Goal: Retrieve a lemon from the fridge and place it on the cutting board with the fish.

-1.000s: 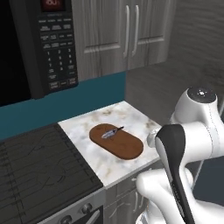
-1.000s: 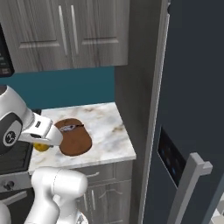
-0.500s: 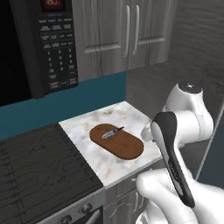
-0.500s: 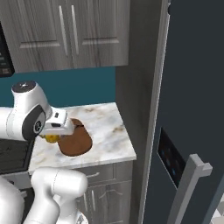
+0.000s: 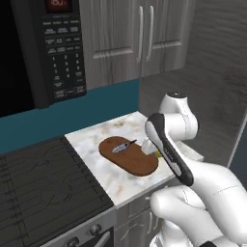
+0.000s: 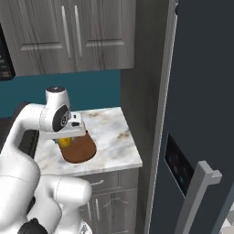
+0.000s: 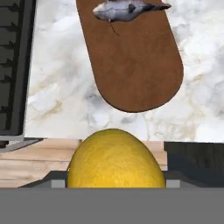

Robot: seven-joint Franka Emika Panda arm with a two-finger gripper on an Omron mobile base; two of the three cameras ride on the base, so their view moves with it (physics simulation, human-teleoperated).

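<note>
My gripper (image 6: 66, 139) is shut on the lemon (image 7: 114, 160), a bright yellow fruit that fills the bottom of the hand view. The lemon (image 6: 64, 142) hangs over the counter's front edge, just short of the rounded near end of the cutting board (image 7: 131, 57). That reddish-brown oval board (image 5: 130, 158) lies on the marble counter. The small silvery fish (image 7: 127, 10) rests at its far end, also seen as the fish (image 5: 123, 146). The dark fridge (image 6: 201, 91) stands to the right with its door open.
A black stove top (image 5: 43, 185) adjoins the marble counter (image 5: 91, 140) on the left, with a microwave (image 5: 43, 48) above it. Grey wood-grain cabinets (image 5: 140, 34) hang over the counter. The fridge handle (image 6: 196, 192) juts out at the lower right.
The arm has swung from beside the base toward the counter, carrying the lemon up close to the near end of the board. Board and fish have stayed put.
</note>
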